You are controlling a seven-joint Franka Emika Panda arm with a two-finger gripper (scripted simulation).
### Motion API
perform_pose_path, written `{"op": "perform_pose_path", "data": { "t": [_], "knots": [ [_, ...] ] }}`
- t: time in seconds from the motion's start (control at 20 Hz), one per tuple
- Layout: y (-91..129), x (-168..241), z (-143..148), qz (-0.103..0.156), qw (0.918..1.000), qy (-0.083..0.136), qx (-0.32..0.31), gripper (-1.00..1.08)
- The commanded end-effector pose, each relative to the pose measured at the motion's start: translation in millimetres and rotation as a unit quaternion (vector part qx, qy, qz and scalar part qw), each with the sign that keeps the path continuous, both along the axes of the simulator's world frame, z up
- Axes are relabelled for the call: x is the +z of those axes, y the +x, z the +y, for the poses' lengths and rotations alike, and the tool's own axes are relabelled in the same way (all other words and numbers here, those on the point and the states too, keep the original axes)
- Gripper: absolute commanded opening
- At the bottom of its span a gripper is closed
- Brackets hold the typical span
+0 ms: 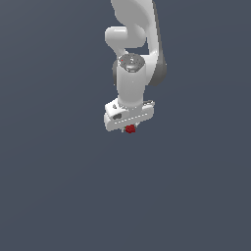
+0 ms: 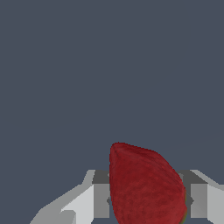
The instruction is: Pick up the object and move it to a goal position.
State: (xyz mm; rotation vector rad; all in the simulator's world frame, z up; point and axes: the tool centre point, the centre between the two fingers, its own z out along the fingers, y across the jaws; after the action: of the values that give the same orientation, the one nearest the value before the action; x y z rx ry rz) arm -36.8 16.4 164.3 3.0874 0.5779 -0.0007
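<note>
The object, a small red strawberry-like lump (image 1: 130, 129), shows just under the white gripper (image 1: 129, 128) in the exterior view. In the wrist view the red lump (image 2: 146, 186) fills the space between the two grey-white fingers (image 2: 101, 199), which sit against its sides. The gripper is shut on it. A thin green edge shows at the lump's lower side in the wrist view. The white arm reaches down from the top of the exterior view.
A plain dark blue-grey surface (image 1: 59, 186) fills the rest of both views. No goal marker or other object shows.
</note>
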Motion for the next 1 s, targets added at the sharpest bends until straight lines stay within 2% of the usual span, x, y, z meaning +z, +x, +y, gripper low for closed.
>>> {"op": "perform_pose_path", "data": {
  "t": [0.0,0.5,0.95],
  "knots": [
    [-11,18,-8,0.0,1.0,0.0,0.0,-1.0],
    [-38,66,-30,0.0,1.0,0.001,0.0,-1.0],
    [-43,77,-35,0.0,1.0,0.001,0.0,-1.0]
  ]
}}
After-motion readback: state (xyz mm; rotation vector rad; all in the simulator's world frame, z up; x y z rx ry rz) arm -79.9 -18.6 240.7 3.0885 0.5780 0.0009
